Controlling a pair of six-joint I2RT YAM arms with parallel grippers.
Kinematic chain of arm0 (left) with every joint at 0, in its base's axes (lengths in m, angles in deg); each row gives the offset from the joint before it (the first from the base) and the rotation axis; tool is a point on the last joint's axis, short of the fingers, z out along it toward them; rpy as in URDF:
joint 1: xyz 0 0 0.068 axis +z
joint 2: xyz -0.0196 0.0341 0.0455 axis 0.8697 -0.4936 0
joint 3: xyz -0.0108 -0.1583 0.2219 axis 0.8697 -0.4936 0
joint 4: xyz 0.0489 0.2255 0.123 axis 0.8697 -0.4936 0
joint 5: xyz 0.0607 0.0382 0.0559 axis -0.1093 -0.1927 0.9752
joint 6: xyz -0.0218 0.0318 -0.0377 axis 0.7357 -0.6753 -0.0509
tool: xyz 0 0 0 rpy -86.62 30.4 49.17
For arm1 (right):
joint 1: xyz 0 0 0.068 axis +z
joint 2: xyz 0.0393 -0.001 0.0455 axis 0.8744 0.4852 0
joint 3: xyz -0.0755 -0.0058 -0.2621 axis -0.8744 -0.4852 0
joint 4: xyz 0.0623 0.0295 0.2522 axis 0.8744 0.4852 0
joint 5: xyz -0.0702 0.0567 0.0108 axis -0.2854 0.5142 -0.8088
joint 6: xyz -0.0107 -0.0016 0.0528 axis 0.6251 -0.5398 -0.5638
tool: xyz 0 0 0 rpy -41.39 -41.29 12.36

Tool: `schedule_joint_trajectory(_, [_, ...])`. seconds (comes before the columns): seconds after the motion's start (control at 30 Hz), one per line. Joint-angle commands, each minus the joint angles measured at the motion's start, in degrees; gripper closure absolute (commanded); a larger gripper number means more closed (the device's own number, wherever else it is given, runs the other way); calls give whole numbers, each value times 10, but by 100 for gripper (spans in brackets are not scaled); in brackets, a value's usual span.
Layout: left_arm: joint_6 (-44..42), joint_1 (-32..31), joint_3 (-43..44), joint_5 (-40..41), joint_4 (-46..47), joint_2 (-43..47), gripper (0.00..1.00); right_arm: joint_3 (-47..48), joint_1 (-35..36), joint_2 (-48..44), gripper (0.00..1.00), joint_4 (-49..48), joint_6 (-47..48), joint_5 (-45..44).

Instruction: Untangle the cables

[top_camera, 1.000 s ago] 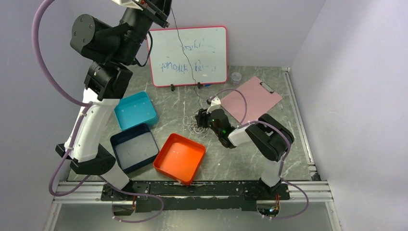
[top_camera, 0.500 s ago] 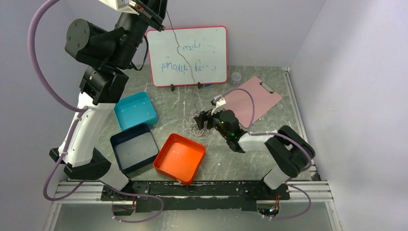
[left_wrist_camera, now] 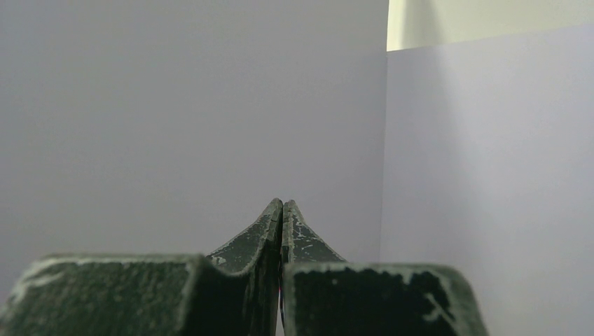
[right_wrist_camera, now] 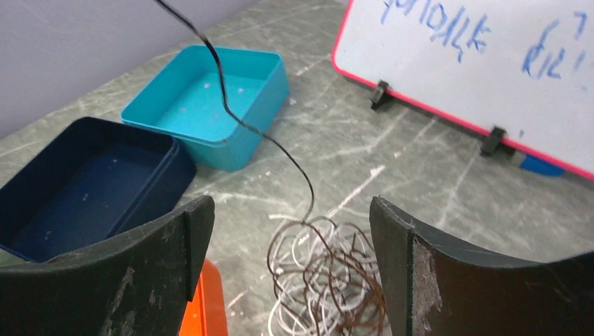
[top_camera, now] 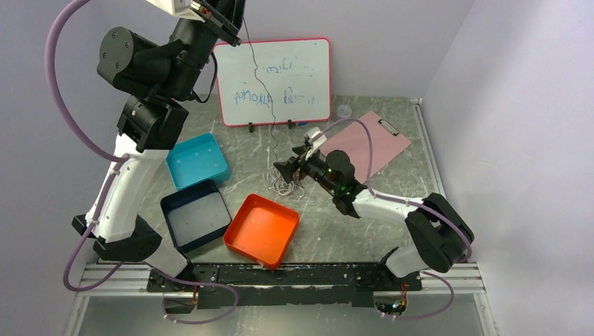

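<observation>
1. Since the earlier frame the right arm's elbow has swung toward the lower right, and the right gripper (right_wrist_camera: 291, 210) has risen above the heap of cables (right_wrist_camera: 326, 283) at frame centre.
2. It is spread wide and empty, the heap seen between its fingers.
3. The left gripper (left_wrist_camera: 281, 206), upper left, is pressed closed; the black cable (right_wrist_camera: 274, 150) rises to it, apparently pinched.
4. Best to pin the pale loops low while the black strand draws up slowly.
5. The teal tray (top_camera: 198, 159), navy tray (top_camera: 196, 213) and orange tray (top_camera: 262, 229), left of the heap, hold no cable.
</observation>
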Motion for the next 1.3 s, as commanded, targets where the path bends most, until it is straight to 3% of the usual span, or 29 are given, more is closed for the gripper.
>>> schedule_joint_trajectory(0.0, [-1, 3, -2, 10, 1, 7, 93, 46, 1, 28, 15, -14, 10, 37])
schedule_joint_trajectory(0.17, [3, 3, -2, 11, -4, 5, 93, 87, 0, 82, 21, -27, 8, 49])
schedule_joint_trajectory(0.27, [8, 3, -3, 9, -3, 4, 93, 102, 1, 115, 31, -53, 8, 49])
schedule_joint_trajectory(0.33, [10, 3, -5, 9, -3, 6, 93, 111, 1, 134, 39, -70, 9, 43])
schedule_joint_trajectory(0.5, [7, 3, -19, 20, -8, 17, 93, 156, -2, 163, 74, -61, 9, 58])
schedule_joint_trajectory(0.57, [2, 3, -33, 30, -9, 27, 93, 165, -6, 166, 80, -61, 2, 63])
schedule_joint_trajectory(0.67, [-7, 3, -61, 58, -12, 49, 93, 170, -15, 154, 100, -50, -14, 64])
schedule_joint_trajectory(0.87, [-22, 6, -165, 122, -11, 97, 93, 193, -26, 64, 100, 59, 0, 21])
schedule_joint_trajectory(1.07, [8, 50, -245, 110, -41, 96, 93, 336, -26, -12, 100, 262, 20, 15])
schedule_joint_trajectory(1.27, [53, 91, -316, 56, -46, 101, 93, 278, -29, -32, 100, 253, 8, -1])
